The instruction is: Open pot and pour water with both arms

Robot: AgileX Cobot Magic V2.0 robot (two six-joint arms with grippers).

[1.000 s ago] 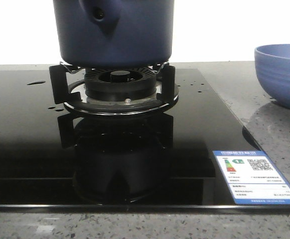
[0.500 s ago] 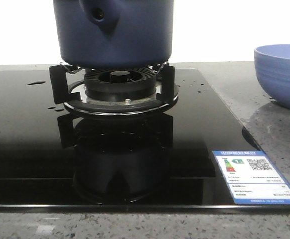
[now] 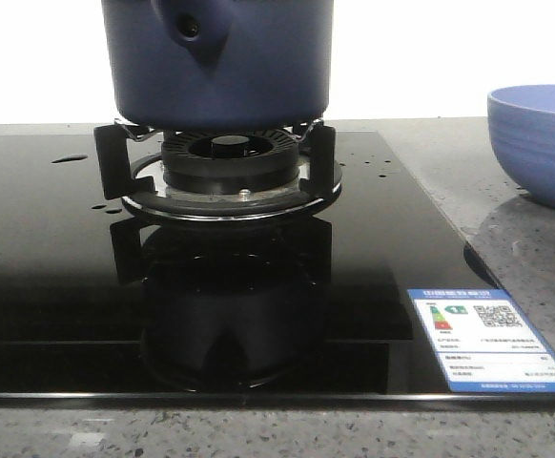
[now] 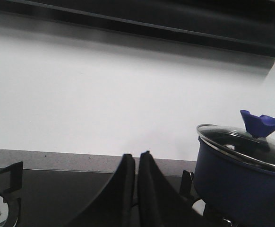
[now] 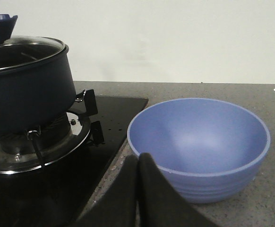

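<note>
Front and 2 wrist views. The pot is sitting on the burner grate of the black glass hob, toward the hob's far edge, its handle socket facing the camera. The glass lid with its blue knob is resting on the rim, so opening is judged not yet begun; contents are not discernible through the glass. Water shows only as scattered drops on the hob near its far left and far right parts. The blue ribbed bowl is standing empty on the grey stone bench, just off the hob's right edge, presumably placed to receive the pour. The left gripper and right gripper are each showing fingers pressed together, holding nothing, and standing apart from pot and bowl.
</note>
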